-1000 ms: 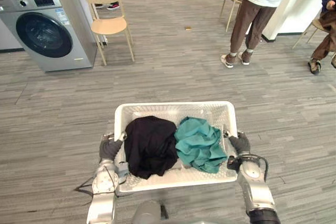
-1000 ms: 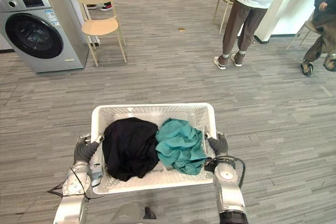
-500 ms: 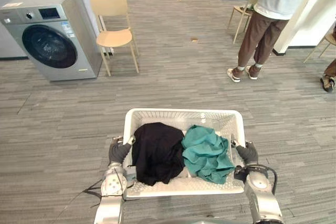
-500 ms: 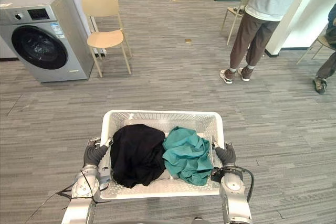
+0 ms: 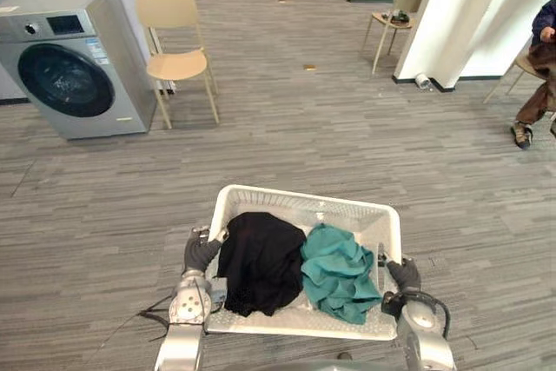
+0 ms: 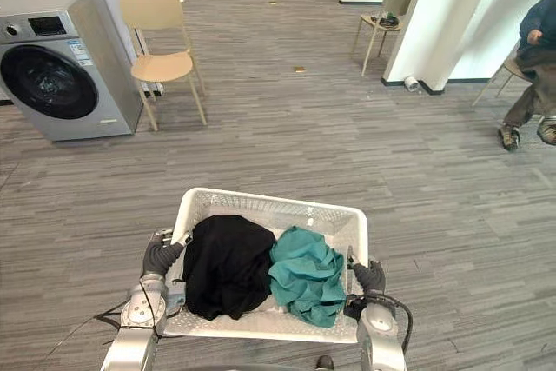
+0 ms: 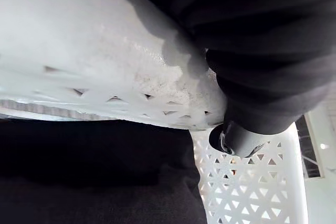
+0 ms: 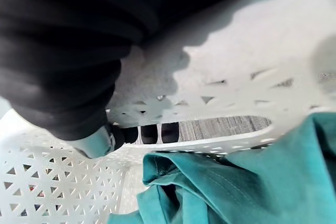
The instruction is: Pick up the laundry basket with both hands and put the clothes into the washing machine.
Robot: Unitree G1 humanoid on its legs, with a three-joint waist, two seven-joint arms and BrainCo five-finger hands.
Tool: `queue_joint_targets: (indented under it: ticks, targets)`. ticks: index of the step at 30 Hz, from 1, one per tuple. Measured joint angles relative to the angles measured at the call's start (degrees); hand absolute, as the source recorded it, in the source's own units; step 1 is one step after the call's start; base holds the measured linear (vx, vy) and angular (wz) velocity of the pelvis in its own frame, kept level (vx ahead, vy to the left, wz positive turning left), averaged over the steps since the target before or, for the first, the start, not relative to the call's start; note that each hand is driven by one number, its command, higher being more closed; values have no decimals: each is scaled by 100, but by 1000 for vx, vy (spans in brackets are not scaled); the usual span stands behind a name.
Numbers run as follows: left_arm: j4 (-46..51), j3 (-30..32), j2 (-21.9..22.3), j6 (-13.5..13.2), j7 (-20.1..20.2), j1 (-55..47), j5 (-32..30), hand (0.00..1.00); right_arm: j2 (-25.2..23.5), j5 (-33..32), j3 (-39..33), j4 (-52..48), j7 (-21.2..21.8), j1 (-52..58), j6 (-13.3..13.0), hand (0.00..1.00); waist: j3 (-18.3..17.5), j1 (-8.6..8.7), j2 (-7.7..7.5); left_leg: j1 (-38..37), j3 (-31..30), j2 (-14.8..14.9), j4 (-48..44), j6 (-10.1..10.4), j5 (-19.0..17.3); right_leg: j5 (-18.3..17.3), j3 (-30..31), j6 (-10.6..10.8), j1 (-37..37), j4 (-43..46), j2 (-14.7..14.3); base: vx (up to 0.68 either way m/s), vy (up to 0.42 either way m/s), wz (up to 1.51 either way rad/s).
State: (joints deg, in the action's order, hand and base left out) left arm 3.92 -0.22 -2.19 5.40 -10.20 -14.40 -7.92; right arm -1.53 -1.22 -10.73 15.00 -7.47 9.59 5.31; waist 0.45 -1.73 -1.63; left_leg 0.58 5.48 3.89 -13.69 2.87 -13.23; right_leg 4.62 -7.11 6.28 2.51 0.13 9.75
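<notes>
Now my left robot hand (image 5: 201, 252) and right robot hand (image 5: 402, 274) each curl round a side handle of the laundry basket (image 5: 304, 201), carried before me with 2 garments (image 5: 261, 258) inside. The washing machine (image 5: 74, 62) stands well apart, ahead-left; I'd turn there, basket level.

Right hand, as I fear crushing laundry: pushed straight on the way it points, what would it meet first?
The end wall of the basket, which the right hand hooks with its fingers; likely the teal garment next.
</notes>
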Motion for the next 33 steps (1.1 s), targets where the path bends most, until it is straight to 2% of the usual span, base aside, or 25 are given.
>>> queue_joint_targets:
  ticks: [2,6,9,11,12,13,14,15,16,17,18,19,20,21,23,24,25,27,28,29,30,31,32,33]
  targets:
    - [0,5,78,-81,-13,4,4,100,6,-46,2,1,-7,-1,-22,100,1,86,-2,109,-57,0,5,19,12,0,-82,0,67,-1,4,-1,-19,15]
    - [-2,13,191,-102,-13,88,4,100,72,-107,-12,0,-13,-26,-68,100,25,110,28,421,-357,38,-266,54,-9,0,-427,-4,84,-27,-61,39,-46,36]
    - [-2,107,225,-167,-26,238,55,100,181,-225,15,-3,-14,-272,-156,100,311,74,188,757,-597,242,-1045,176,-256,-75,-835,-55,-129,-37,-241,17,-20,59]
    - [-2,305,248,-205,-69,250,161,100,261,-269,183,-54,-17,-396,-171,100,555,44,312,1176,-498,438,-2130,265,-234,-247,-1061,-102,-513,-138,-324,-51,15,63]
    - [-1,320,254,-211,-84,252,175,100,274,-271,204,-63,-17,-402,-171,100,574,16,309,1286,-445,458,-2316,382,-163,-253,-1120,-101,-595,-210,-316,-30,27,68]
    - [2,331,246,-223,-100,262,195,100,274,-271,203,-82,-25,-433,-172,100,657,-67,164,1573,-223,493,-2610,548,-71,-294,-1255,-45,-680,-308,-179,-28,38,65]
    - [25,321,300,-253,-108,261,213,100,330,-272,182,-152,-41,-469,-175,100,653,-116,182,1742,-47,535,-2328,336,-186,-328,-1345,4,-643,-318,-82,-24,46,62]
    - [28,312,345,-277,-107,259,221,100,378,-272,145,-200,-45,-488,-176,100,630,-131,232,1770,-49,544,-2057,321,-188,-341,-1374,23,-580,-317,-50,-16,108,34]
    - [42,304,461,-327,-106,256,224,100,465,-270,107,-276,-47,-517,-201,100,597,-220,368,1753,-54,610,-1415,345,-168,-368,-1368,73,-444,-304,-23,55,211,6]
    - [54,308,512,-345,-106,262,231,100,445,-270,95,-284,-64,-533,-216,100,596,-240,381,1750,120,571,-1319,203,56,-412,-1324,160,-430,-245,71,145,309,-12]
    - [90,306,519,-353,-108,258,254,100,356,-264,82,-293,-102,-521,-218,100,622,-227,331,1674,253,378,-1336,67,-26,-516,-1288,282,-343,36,338,174,306,-14]
    - [90,304,521,-352,-106,260,256,100,353,-263,62,-295,-101,-505,-221,100,650,-212,298,1621,275,291,-1374,-81,-115,-570,-1304,269,-263,331,481,206,300,-9]
    - [86,253,508,-348,-96,264,260,100,303,-259,-3,-295,-100,-468,-221,100,723,-159,307,1509,319,202,-1468,-267,-252,-828,-1309,77,-102,1006,676,210,308,-21]
    - [87,225,428,-346,-102,201,261,100,235,-256,-2,-295,-98,-391,-217,100,825,-66,296,1127,506,101,-1540,-469,-520,-1058,-1050,-713,606,2891,1074,310,347,-31]
    - [86,219,321,-342,-98,181,261,100,160,-254,-3,-294,-88,-333,-216,100,876,-45,293,802,630,97,-1490,-509,-664,-1192,-781,-551,883,3677,1104,313,226,-38]
    - [90,196,179,-346,-99,187,260,100,66,-255,-6,-295,-70,-292,-217,100,907,13,304,445,741,88,-1306,-548,-752,-1387,-906,-336,1132,4151,1021,363,111,-29]
    - [101,202,94,-354,-102,212,259,100,-2,-256,-10,-299,-60,-290,-231,100,869,110,248,228,779,57,-1092,-558,-758,-1470,-1153,-385,1282,4104,920,376,93,-23]
    - [101,205,77,-355,-94,290,259,100,-43,-258,-41,-320,-59,-289,-239,100,859,172,239,27,861,19,-839,-535,-768,-1490,-1310,-387,1562,3714,658,366,45,-9]
    - [101,202,90,-351,-80,339,259,100,-38,-259,-74,-391,-55,-285,-239,100,876,247,263,-157,871,18,-678,-481,-796,-1468,-1309,-407,1805,3159,367,438,26,-8]
    - [100,204,96,-350,-68,352,258,100,-33,-259,-86,-435,-47,-282,-239,100,908,267,318,-259,870,40,-599,-438,-820,-1413,-1264,-434,1898,2924,226,561,7,-7]
    - [97,210,131,-348,-37,393,255,100,-12,-259,-125,-507,-14,-281,-238,100,932,282,357,-455,877,137,-506,-302,-895,-1242,-1141,-455,2002,2537,-45,417,-17,-11]
    - [98,216,151,-352,-11,452,238,100,-6,-259,-136,-546,-7,-273,-238,100,975,310,459,-709,878,226,-403,-160,-973,-826,-955,-475,2090,1862,-446,707,-56,-12]
    - [103,244,138,-356,-11,483,205,100,-16,-263,-72,-662,-9,-204,-238,100,967,348,447,-981,873,243,-350,43,-1086,-196,-739,-568,2081,1281,-721,636,-61,-3]
    - [101,248,142,-354,-14,483,187,100,-9,-264,-25,-765,-14,-128,-239,100,965,392,446,-1125,841,261,-355,153,-1150,296,-576,-811,2072,1266,-827,784,-61,-12]
